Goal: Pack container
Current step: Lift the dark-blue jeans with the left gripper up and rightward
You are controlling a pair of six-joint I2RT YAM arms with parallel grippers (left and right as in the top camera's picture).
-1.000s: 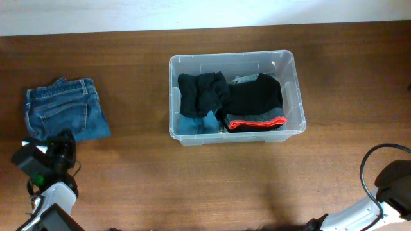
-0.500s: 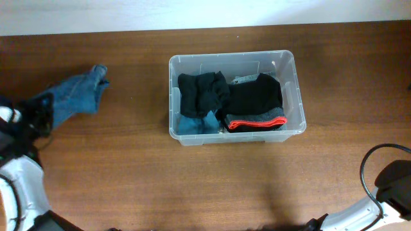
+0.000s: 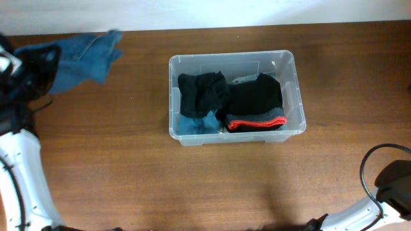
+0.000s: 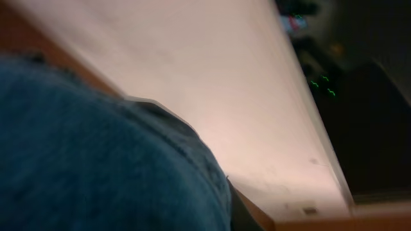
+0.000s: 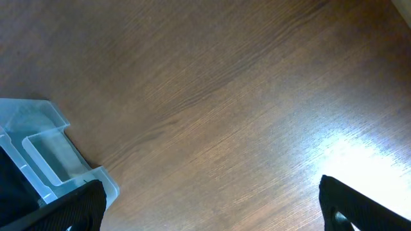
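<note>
The clear container [image 3: 292,90] stands in the middle of the table. Inside it lie a black garment [image 3: 204,93], a black one with an orange-red band [image 3: 257,106] and a blue piece [image 3: 196,125]. My left gripper [image 3: 42,64] is at the far left, shut on blue jeans [image 3: 87,54] held up off the table and trailing toward the container. Denim [image 4: 96,147] fills the lower left of the left wrist view and hides the fingers. My right gripper [image 5: 215,215] stands open over bare wood, with a corner of the container [image 5: 48,151] to its left.
A white wall [image 3: 205,13] borders the table's far edge. The right arm and its black cable [image 3: 385,183] sit at the bottom right corner. The left arm's white link [image 3: 22,173] runs along the left edge.
The left gripper has lifted the jeans from their folded spot at the left and carried them up toward the far edge; they are still folded. The right arm has not moved.
</note>
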